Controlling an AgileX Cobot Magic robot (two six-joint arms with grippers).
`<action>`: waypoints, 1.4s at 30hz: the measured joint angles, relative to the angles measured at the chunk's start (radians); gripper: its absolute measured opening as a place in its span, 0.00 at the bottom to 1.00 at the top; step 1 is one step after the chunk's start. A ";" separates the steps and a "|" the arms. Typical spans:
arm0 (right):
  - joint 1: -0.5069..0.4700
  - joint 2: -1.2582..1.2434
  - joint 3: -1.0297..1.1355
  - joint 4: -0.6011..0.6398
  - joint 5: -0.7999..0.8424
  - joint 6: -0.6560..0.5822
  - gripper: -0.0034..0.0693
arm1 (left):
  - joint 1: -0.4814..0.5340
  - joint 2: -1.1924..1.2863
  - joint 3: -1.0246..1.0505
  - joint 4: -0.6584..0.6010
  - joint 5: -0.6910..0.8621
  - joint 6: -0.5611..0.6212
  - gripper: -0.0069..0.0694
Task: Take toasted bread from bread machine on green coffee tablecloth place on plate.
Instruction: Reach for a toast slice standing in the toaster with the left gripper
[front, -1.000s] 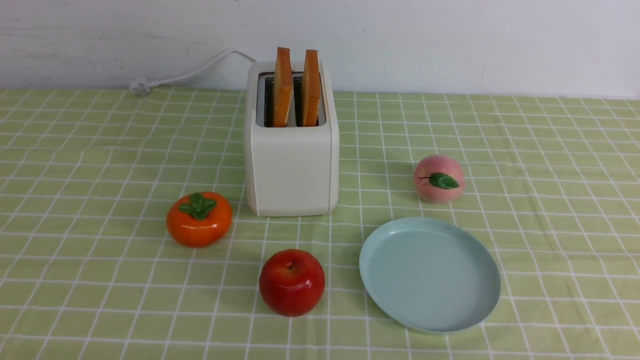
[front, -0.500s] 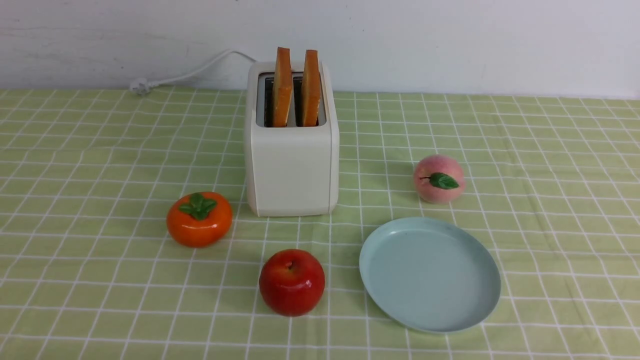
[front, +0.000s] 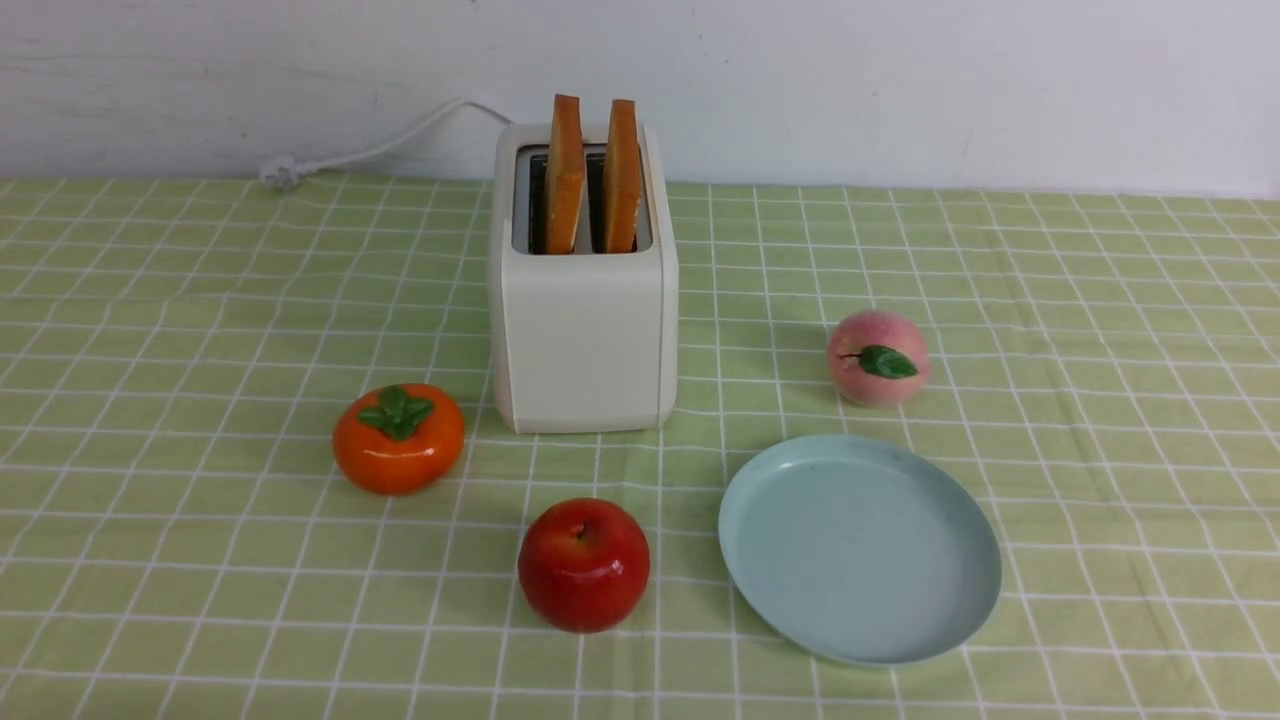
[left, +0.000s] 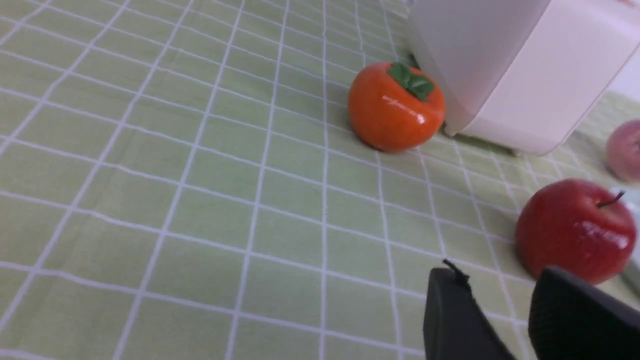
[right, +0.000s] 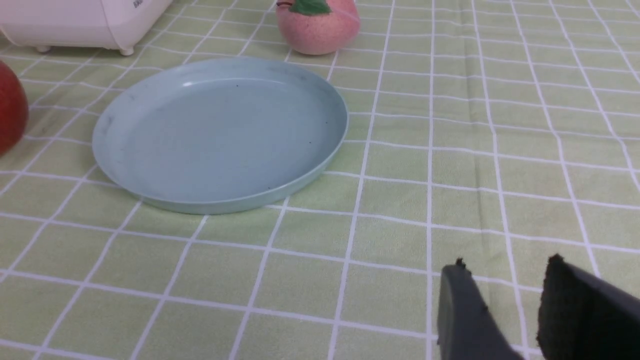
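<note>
Two square golden-tan toasted bread slices with darker orange-brown crusts, the left slice and the right slice, stand upright side by side in the slots of the boxy cream-white bread machine; their tops rise above its grey slot surround; a white power cord trails from it along the wall; the toaster stands on the light green coffee tablecloth gridded with thin white lines; the round pale blue-green plate lies nearer the robot and to the right, apart from the toaster; a red apple sits just left of the plate, an orange persimmon beside the toaster's left front corner, a pink peach behind the plate; a scrap of dark lettering on the toaster's lower edge in the right wrist view is cut off and unreadable; the left gripper hovers over the cloth near the apple, fingers parted with nothing between them; the right gripper hangs over bare cloth beside the plate, likewise parted and holding nothing.
</note>
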 joint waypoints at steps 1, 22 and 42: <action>0.000 0.000 0.000 0.000 0.000 0.000 0.38 | 0.000 0.000 0.000 0.000 0.000 -0.001 0.39; 0.000 0.000 0.009 0.625 -0.242 0.106 0.37 | 0.000 0.000 -0.117 -0.476 -0.125 0.114 0.13; 0.012 0.496 -0.613 0.560 0.400 -0.343 0.05 | -0.181 0.639 -0.581 -0.438 -0.072 0.650 0.07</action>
